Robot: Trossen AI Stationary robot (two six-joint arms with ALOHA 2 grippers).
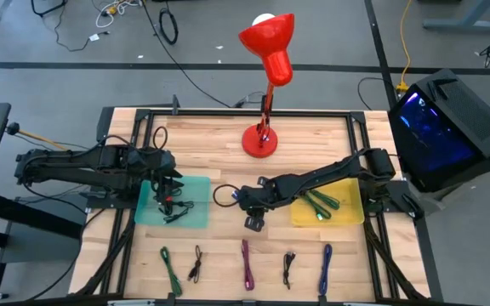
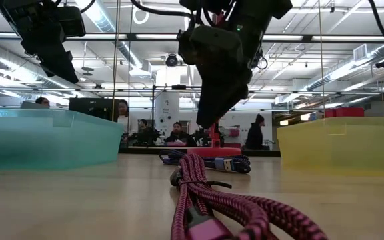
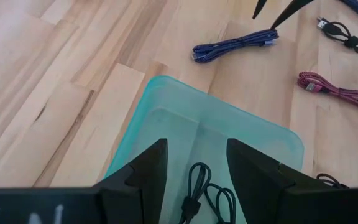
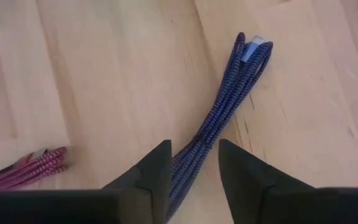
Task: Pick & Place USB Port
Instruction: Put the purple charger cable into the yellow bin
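— What was hard to see?

— From above, the right arm covered most of the blue cable (image 4: 219,118); I caught it clearly from that arm's wrist. It lay on the table (image 1: 219,144) between the teal tray (image 1: 196,189) and the yellow tray (image 1: 347,212), a folded bundle, plug end pointing away from the fingers.

— And the arms?

— The right gripper (image 4: 194,163) reached low toward the centre, fingers apart above the cable, not clamped. The left gripper (image 3: 196,163) hung over the teal tray, fingers apart, above a black cable (image 3: 204,196).
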